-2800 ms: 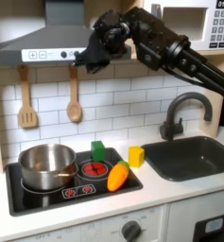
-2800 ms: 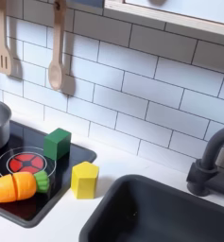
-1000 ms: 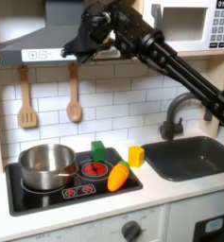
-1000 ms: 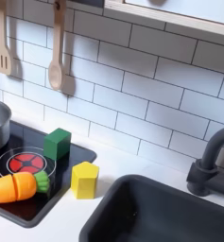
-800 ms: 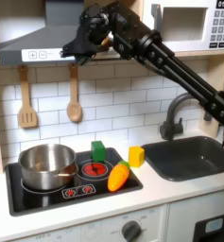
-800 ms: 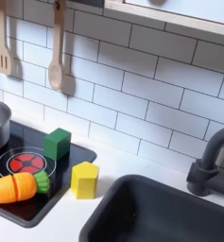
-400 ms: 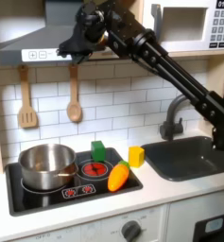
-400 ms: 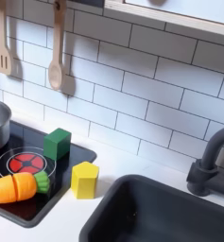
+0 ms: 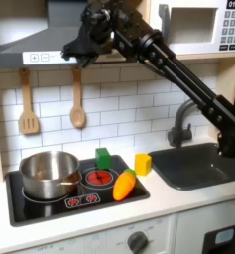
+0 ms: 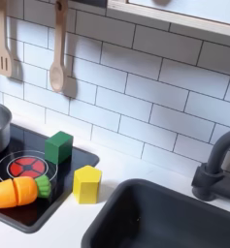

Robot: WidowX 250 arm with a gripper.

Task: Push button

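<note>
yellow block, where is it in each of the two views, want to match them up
First exterior view: the yellow block stands on the counter at centre, between the stove's right edge and the sink.
Second exterior view: the yellow block is at lower left of centre, off the stove's right corner, left of the sink.
Shared landmark: the green block on the stove, just to the yellow block's left in both exterior views.

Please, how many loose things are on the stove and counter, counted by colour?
Green: 1, the green block
Yellow: 1, the yellow block
Orange: 1, the toy carrot
Silver: 1, the pot
Total: 4
</note>
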